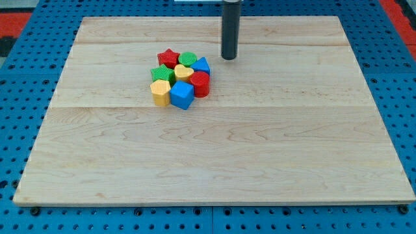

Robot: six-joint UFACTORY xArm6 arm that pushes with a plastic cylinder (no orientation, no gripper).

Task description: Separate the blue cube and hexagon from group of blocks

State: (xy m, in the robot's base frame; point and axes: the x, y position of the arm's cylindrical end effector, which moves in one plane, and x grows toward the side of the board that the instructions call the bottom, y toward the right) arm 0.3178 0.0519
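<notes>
A tight group of blocks sits left of the board's middle. The blue cube (pixel 182 95) is at the group's lower right, touching the yellow hexagon (pixel 160 93) on its left. Above them are a red cylinder (pixel 200 84), a yellow heart (pixel 184 72), a green block (pixel 162 73), a red star (pixel 169 58), a green cylinder (pixel 188 59) and a small blue block (pixel 202 65). My tip (pixel 229 58) stands on the board just to the right of and slightly above the group, apart from the small blue block.
The wooden board (pixel 214 149) lies on a blue perforated table (pixel 13 130). A red area shows in the view's top corners.
</notes>
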